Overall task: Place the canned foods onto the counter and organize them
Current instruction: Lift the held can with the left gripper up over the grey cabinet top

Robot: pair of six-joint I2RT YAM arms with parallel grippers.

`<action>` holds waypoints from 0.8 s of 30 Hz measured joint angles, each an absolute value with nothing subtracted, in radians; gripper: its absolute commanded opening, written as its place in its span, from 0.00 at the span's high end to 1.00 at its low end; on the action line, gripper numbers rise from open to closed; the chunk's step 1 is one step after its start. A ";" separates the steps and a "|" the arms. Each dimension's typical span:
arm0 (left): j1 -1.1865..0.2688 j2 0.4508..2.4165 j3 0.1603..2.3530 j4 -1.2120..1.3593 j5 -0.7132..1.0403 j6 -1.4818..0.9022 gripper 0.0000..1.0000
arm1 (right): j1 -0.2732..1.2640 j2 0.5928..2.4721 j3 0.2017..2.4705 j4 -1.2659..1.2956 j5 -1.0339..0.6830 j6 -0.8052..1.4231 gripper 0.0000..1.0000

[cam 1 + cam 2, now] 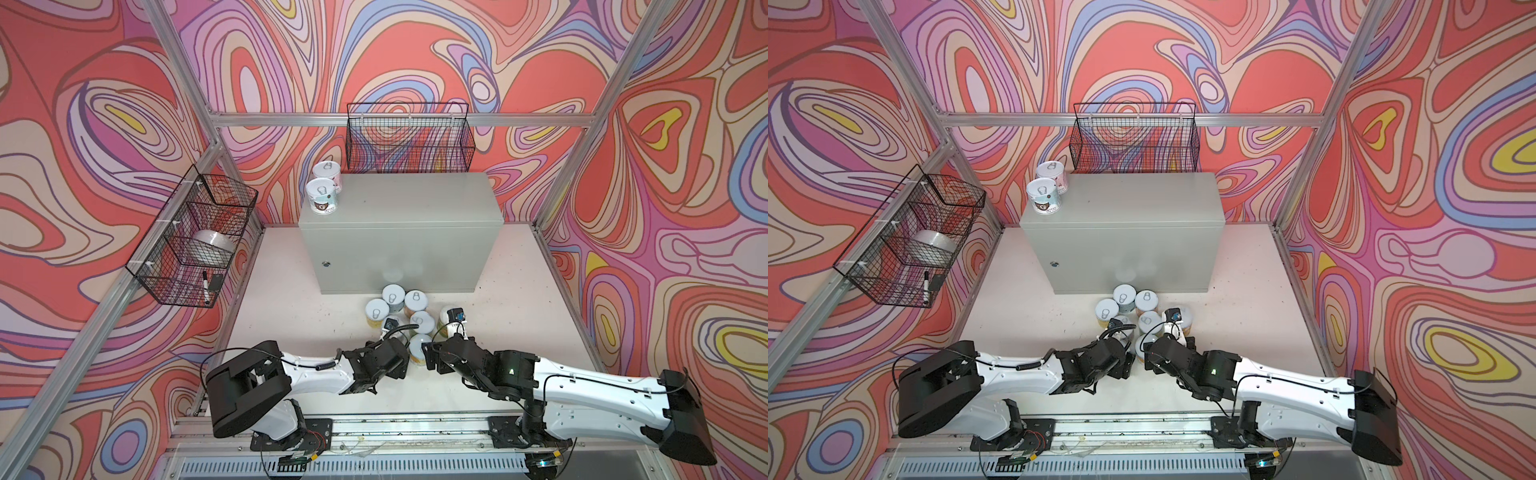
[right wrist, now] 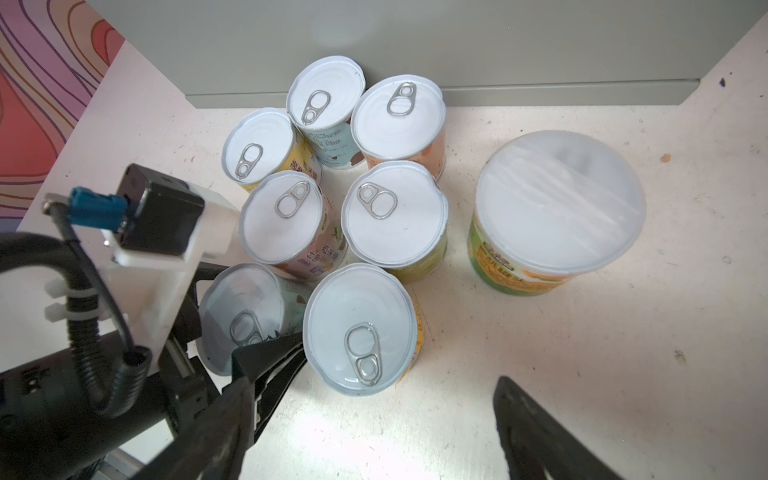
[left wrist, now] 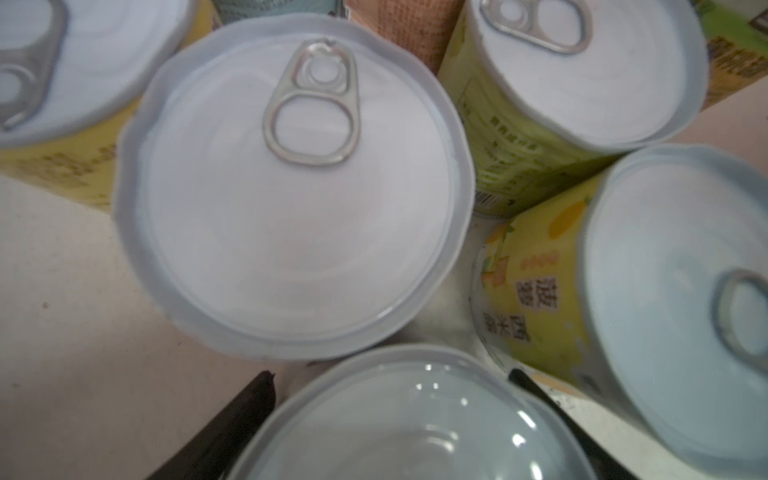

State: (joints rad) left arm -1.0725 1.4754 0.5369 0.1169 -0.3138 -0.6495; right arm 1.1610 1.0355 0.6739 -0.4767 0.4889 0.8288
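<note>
The left gripper (image 3: 390,374) is noted first: its fingers (image 3: 237,415) are seen one on each side of the nearest left can (image 3: 415,419), close against the rim. Whether the wall is already pinched cannot be told. The right gripper (image 2: 374,401) is held wide with nothing between its jaws, and the nearest right can (image 2: 359,328) stands just ahead of the opening.

Both cans are stood upright on the table (image 2: 582,353), at the near edge of a cluster (image 2: 395,212) of seven pull-tab cans packed touching or almost so. A wider capped can (image 2: 557,208) is set apart to the right of it. Behind, the counter (image 1: 399,208) is seen, with the two farthest cluster cans against its front. At the left end of its top, two cans (image 1: 323,198) are already placed, one behind the other.

Handling, judged:
- The cans are taken to be rigid and fairly heavy if full, with smooth paper labels that may slip.
- Hold is best taken across the side wall just below the lid rim, so that the rim acts as a stop.
- Little room is left for fingers between neighbours, so a nudged neighbour is to be expected.
- Nearly the full opening is judged necessary for the capped can.
</note>
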 measured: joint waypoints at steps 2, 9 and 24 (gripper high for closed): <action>-1.072 1.472 0.543 0.118 -0.340 -0.645 0.33 | 1.161 1.036 0.670 -0.471 0.490 0.829 0.07; -1.071 1.472 0.551 0.103 -0.355 -0.648 0.65 | 1.161 1.018 0.649 -0.462 0.492 0.829 0.06; -1.071 1.251 0.624 -0.257 -0.358 -0.632 1.00 | 1.161 0.991 0.641 -0.460 0.502 0.825 0.07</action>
State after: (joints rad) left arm -1.0714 1.2514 0.6239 -0.2573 -0.3580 -0.6319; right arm 1.1610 0.9913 0.6407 -0.4599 0.5022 0.8253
